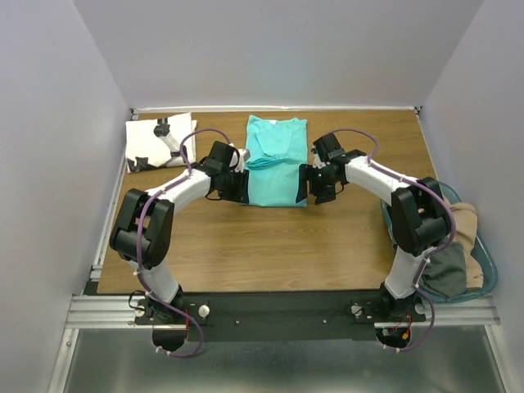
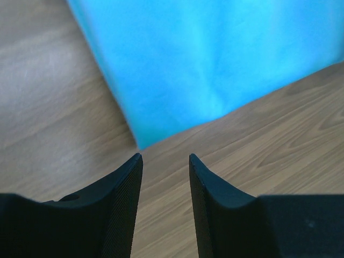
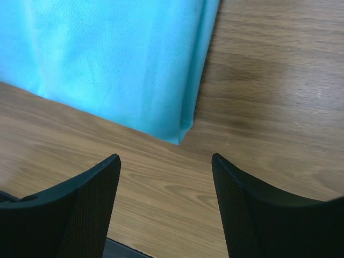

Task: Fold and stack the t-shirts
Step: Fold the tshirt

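Presently, the turquoise t-shirt (image 1: 277, 160) lies flat on the table (image 1: 270, 246) at about twelve o'clock from the table's middle. Its sides are turned in to make a narrow column, with the collar at the far end and the hem towards me.

The white t-shirt (image 1: 155, 141) with black marks sits folded in the corner at ten o'clock, well apart from the turquoise one. I judge it finished and parked there as the base of the stack.

The left gripper (image 1: 237, 190) stands at the hem's seven o'clock corner and the right gripper (image 1: 309, 188) at its five o'clock corner. The placement is symmetrical, which I read as preparation to take both hem corners and fold the cloth towards the collar.

On the left wrist view the jaws stand apart with only bare wood between them, and the shirt's corner lies just beyond the tips. On the right wrist view the jaws stand wider apart, equally empty, with the folded edge's corner near the gap but untouched.

Count:
- Two t-shirts on the table, one folded and one part-folded.
- Two arms and two grippers.
- One basket (image 1: 489, 262) at four o'clock, off the table edge, holding at least two further garments (image 1: 449, 270) (one beige, one dark grey; I cannot tell what kind).
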